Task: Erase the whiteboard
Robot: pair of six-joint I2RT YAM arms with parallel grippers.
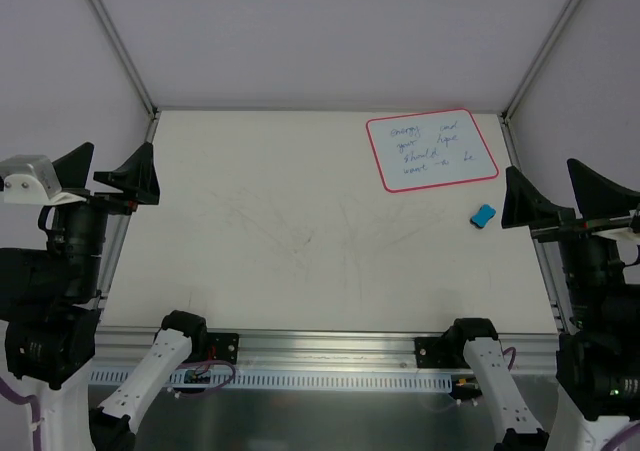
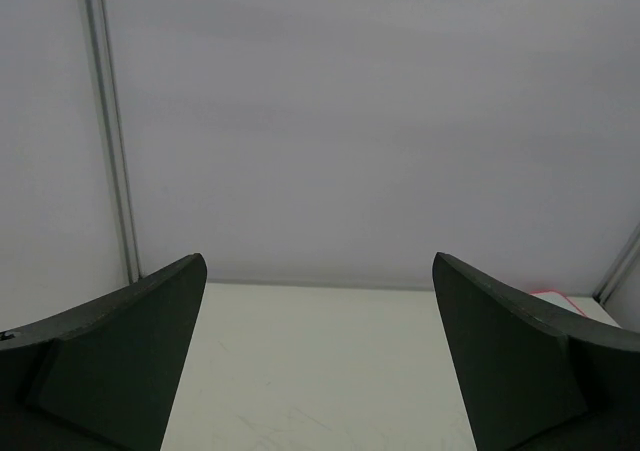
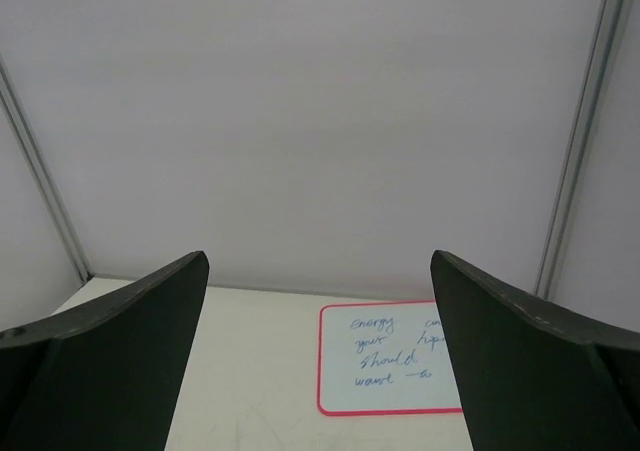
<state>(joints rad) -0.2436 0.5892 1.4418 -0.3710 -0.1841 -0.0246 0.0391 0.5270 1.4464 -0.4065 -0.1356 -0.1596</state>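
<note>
Well back on the table [image 1: 250, 271], the whiteboard [image 1: 432, 151] lies flat in the far right corner, slightly tilted. Its red border runs close to the table's back and right edges, and blue handwriting covers its surface. A small blue eraser [image 1: 482, 216] sits just beside its near right corner, apart from it. The left gripper [image 1: 108, 174] hangs over the table's left edge, jaws spread wide and holding nothing. The right gripper [image 1: 560, 199] hangs at the right edge near the eraser, likewise spread wide and holding nothing. A broad stretch of scuffed tabletop separates the two grippers.
</note>
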